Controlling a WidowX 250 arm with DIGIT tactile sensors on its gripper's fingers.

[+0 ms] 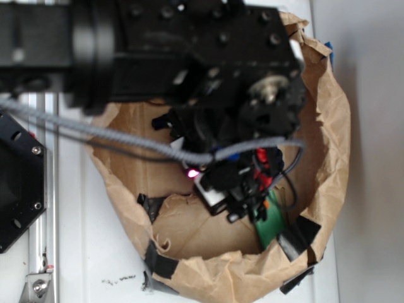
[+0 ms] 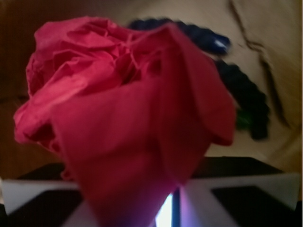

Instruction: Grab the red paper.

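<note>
1. Between the gripper (image 1: 243,189) jaws: red paper (image 2: 128,118), crumpled wad w/ folds and creases. Wrist view shows its lower part pinched where the two jaw surfaces meet at frame bottom; jaws closed down on it, almost no gap.
2. Exterior view: only small bits of red paper (image 1: 264,165) visible among the black gripper parts, low inside the bag, right of centre.
3. Pink-lit spot on gripper body, exterior view; matching pink/white glow at bottom of wrist view.
4. Wrist bg: dark blue-black bumpy object (image 2: 244,97) behind the wad, upper right; small green patch beside it. Blurred, type cannot be told.
5. Green flat item (image 1: 271,221) just below/right of gripper, on bag floor. Identity unclear.
6. Container: brown paper bag (image 1: 331,126), rim rolled down, black tape (image 1: 161,260) patches along the front edge and inside.
7. Robot arm (image 1: 158,44) reaches in from upper left, blocks bag's upper part. Grey braided cable (image 1: 101,134) runs left to right toward the gripper.
8. Bag sits on white table (image 1: 95,246). Metal rail (image 1: 41,252) and black mount at left edge.
</note>
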